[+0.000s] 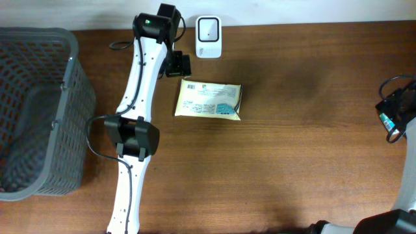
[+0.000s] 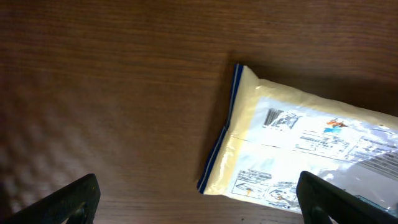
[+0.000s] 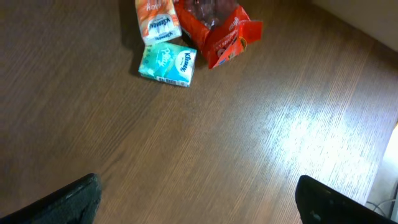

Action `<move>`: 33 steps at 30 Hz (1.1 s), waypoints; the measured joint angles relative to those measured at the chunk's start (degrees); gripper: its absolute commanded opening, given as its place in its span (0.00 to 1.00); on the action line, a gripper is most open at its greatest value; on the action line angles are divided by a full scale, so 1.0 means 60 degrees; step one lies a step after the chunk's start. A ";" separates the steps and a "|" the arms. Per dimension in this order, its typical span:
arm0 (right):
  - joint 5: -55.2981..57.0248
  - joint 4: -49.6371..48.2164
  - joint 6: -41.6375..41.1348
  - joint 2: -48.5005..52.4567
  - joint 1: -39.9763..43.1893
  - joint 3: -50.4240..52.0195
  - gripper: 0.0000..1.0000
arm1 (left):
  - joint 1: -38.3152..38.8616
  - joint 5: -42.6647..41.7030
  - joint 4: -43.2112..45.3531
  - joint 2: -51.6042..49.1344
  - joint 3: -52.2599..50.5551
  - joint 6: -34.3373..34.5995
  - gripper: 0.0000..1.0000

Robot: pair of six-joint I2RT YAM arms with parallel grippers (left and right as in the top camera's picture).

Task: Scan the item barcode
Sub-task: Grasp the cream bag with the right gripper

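STEP: present barcode | left gripper (image 1: 178,65): spread, empty, just beyond packet's (image 1: 208,99) far-left corner | packet: lies flat, near side of scanner (image 1: 208,29), barcode (image 2: 281,118) up | DO: pinch an edge clear of the barcode, then face it squarely to the scanner

The left arm (image 1: 134,117) stretches from the near edge with a bend midway, the left claw (image 1: 177,65) spread wide and empty, while the right arm (image 1: 406,182) stands at the right edge, the right claw (image 1: 392,118) equally wide and empty.
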State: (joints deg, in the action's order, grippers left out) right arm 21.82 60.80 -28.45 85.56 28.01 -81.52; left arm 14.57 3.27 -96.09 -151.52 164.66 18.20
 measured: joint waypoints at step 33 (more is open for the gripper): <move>-0.7555 -0.6488 0.0295 0.5096 -0.7235 0.1064 0.81 | -0.0415 0.0069 0.0029 -0.0040 -0.0091 -0.0025 0.99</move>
State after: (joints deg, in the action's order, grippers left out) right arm -23.51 21.87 -26.68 116.14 -15.40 -75.13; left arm 12.08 3.68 -95.92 -151.76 164.11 18.04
